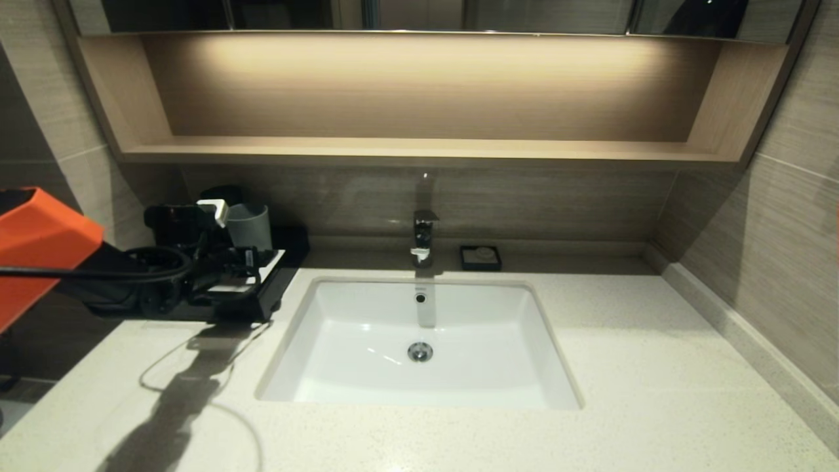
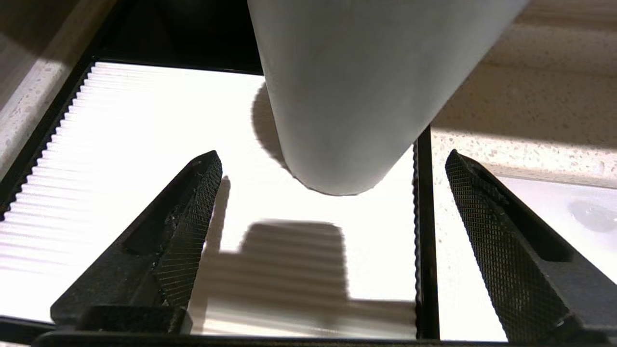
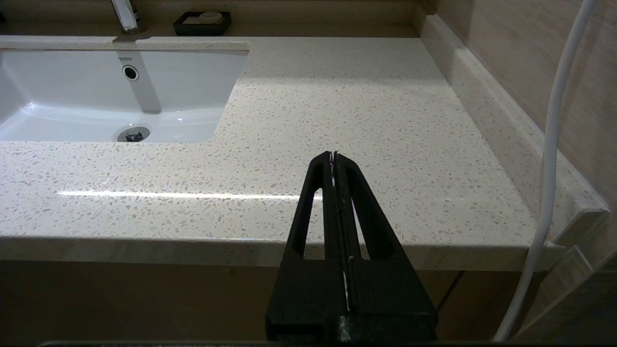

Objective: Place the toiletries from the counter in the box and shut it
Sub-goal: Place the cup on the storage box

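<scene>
the left gripper (image 2: pixel 332 164) hung over the box (image 1: pixel 265 298) at the back left of the counter (image 1: pixel 655 367), its two black wedge-shaped fingers (image 2: pixel 193 226) spread wide apart with nothing between them. their inner faces carried a fine cross-hatched grip pattern. one finger stood over the box's white top panel (image 2: pixel 120 183), the other out past the box's black edge, over the speckled stone.

the panel was flat, bright white and finely ribbed, set in a thin black frame with a small toothed edge. a smooth matte grey tumbler (image 2: pixel 356 86), round and tapering, stood on the panel just ahead of the fingers and cast a soft shadow on the ribs. in the head view the box was a low black rectangle beside the basin's left rim, partly hidden by the arm and its looped black cable. whether its drawer was open or shut could not be told. no sachets or wrapped stick showed in any view.

the counter was off-white stone, flecked and glossy, with a white glazed rectangular basin (image 1: pixel 367 387) sunk into it, a chrome drain (image 1: pixel 420 352) and a squared chrome tap (image 1: pixel 424 237). a small black square soap dish (image 1: pixel 480 257) sat by the back wall.

the right gripper (image 3: pixel 334 159) was parked off the counter's front edge, its fingers pressed flat together.
</scene>
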You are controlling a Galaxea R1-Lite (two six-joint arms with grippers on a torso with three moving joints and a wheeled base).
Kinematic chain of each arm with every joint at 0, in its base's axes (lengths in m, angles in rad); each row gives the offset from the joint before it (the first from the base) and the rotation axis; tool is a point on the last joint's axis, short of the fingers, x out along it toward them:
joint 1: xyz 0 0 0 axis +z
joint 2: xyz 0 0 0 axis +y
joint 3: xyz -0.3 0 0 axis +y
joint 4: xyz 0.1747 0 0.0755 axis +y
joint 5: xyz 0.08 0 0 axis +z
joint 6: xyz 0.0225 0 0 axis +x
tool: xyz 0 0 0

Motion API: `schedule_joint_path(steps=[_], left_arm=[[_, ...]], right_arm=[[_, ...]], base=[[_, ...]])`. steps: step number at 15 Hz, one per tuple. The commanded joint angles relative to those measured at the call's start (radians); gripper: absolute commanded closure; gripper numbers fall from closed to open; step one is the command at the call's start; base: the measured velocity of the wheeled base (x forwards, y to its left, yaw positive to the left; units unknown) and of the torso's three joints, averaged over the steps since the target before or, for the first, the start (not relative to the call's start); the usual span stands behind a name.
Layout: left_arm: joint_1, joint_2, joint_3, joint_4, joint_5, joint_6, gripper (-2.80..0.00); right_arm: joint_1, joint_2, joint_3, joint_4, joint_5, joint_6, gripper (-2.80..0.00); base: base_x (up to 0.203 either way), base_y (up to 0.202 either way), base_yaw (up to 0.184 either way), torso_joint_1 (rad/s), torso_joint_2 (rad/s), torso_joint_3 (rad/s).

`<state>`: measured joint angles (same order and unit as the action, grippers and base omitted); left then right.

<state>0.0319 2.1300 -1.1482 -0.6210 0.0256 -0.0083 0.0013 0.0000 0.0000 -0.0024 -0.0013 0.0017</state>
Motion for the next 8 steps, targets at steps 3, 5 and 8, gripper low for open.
schedule_joint_path(steps=[3,5,8], left_arm=[[0.000,-0.005,0.015,-0.002,0.001,0.001,-2.80],[-0.001,0.006,0.019,-0.002,0.001,0.001,-2.80],[-0.001,0.025,0.018,-0.002,0.001,0.001,-2.80]], right_arm=[[0.000,-0.002,0.002,-0.001,0.000,0.000,0.00],[0.000,-0.002,0.000,-0.001,0.000,0.000,0.00],[0.000,-0.002,0.002,-0.001,0.000,0.000,0.00]], base=[[0.000,0.000,0.000,0.000,0.00,0.000],[0.000,0.000,0.000,0.000,0.00,0.000],[0.000,0.000,0.000,0.000,0.00,0.000]])
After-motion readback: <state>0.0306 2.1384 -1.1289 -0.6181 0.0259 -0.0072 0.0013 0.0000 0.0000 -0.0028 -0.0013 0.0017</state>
